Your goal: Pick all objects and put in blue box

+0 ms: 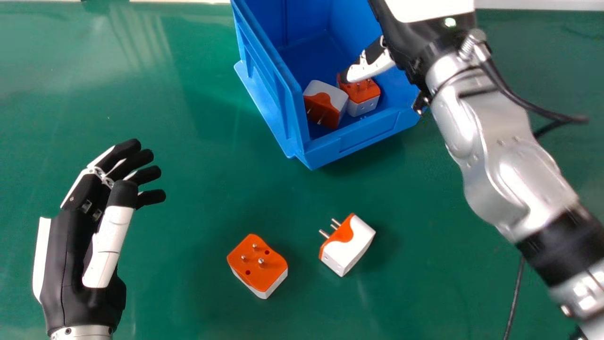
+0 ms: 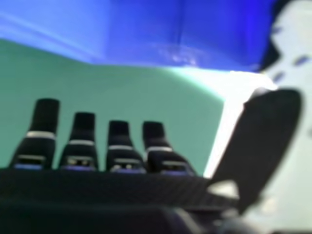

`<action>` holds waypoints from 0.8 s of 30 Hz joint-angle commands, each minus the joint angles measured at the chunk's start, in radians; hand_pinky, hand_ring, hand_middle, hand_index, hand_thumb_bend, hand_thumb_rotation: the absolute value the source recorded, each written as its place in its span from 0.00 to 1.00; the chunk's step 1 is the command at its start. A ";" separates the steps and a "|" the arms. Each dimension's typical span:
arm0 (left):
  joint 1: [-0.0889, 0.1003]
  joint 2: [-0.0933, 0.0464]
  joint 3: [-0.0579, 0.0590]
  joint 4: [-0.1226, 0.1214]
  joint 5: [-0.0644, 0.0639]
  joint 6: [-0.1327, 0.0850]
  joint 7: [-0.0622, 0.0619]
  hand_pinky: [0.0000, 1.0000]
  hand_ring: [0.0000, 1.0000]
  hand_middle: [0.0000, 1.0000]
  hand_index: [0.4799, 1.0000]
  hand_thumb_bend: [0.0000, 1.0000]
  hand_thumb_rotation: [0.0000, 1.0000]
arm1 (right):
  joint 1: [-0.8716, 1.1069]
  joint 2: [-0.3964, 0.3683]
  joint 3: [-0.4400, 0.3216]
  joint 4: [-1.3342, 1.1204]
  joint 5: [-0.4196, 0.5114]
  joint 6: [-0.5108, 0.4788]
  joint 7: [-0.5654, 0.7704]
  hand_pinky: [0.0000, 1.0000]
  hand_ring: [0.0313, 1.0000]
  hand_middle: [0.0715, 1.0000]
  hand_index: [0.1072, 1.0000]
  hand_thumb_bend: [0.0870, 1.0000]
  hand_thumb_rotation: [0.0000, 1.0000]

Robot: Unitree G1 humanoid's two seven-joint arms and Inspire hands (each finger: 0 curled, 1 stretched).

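So two plug adapters are still to be picked up, both out on the green table (image 1: pixel 179 283). The left adapter (image 1: pixel 257 264) sits pins up, and the right adapter (image 1: pixel 349 243) lies tipped over, its pins pointing off toward the left hand's side. The other pair, one white-and-orange adapter (image 1: pixel 325 104) and its neighbour (image 1: pixel 361 97), are in the blue box (image 1: pixel 358 144), right beside each other near its front wall.

Right hand (image 1: pixel 370 67) is over the box, fingers pretty much straight and thumb spread, nothing in its grasp. Its thumb overlaps the neighbour in the head view, but I can't tell if they touch. Left hand (image 1: pixel 68 259) is idle at the left of the head view, relaxed and open.

Handling-wise, I'd guess these are hard plastic: light, stiff, a bit slick, not really fragile. I'd pinch the pins-up one across its white sides — keep off the pins, they're a lousy grip and could snag. The tipped one probably wants a squeeze across the chunky white body, and it might roll if you only catch a corner.

As for brands or labels, I can't make out any writing on the adapters or the box.
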 commanded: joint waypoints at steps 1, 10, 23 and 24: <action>0.011 -0.001 0.005 -0.016 -0.004 -0.015 0.005 0.64 0.73 0.76 0.50 0.96 0.67 | 0.108 -0.045 -0.058 -0.188 -0.035 0.013 0.023 0.76 0.87 0.91 0.87 0.78 0.22; 0.020 0.005 0.001 -0.021 -0.009 -0.011 -0.001 0.62 0.72 0.75 0.48 0.96 0.66 | 0.533 -0.042 -0.171 -0.549 -0.075 -0.026 -0.040 0.69 0.83 0.87 0.85 0.74 0.26; -0.004 0.013 0.008 0.012 0.006 -0.014 0.002 0.61 0.72 0.75 0.48 0.97 0.67 | 0.905 0.086 -0.183 -0.532 -0.030 -0.291 -0.386 0.63 0.76 0.81 0.80 0.64 0.33; -0.005 0.013 0.008 0.014 0.004 -0.016 0.001 0.61 0.72 0.75 0.47 0.97 0.67 | 0.920 0.093 -0.180 -0.520 -0.032 -0.304 -0.400 0.62 0.75 0.80 0.79 0.64 0.33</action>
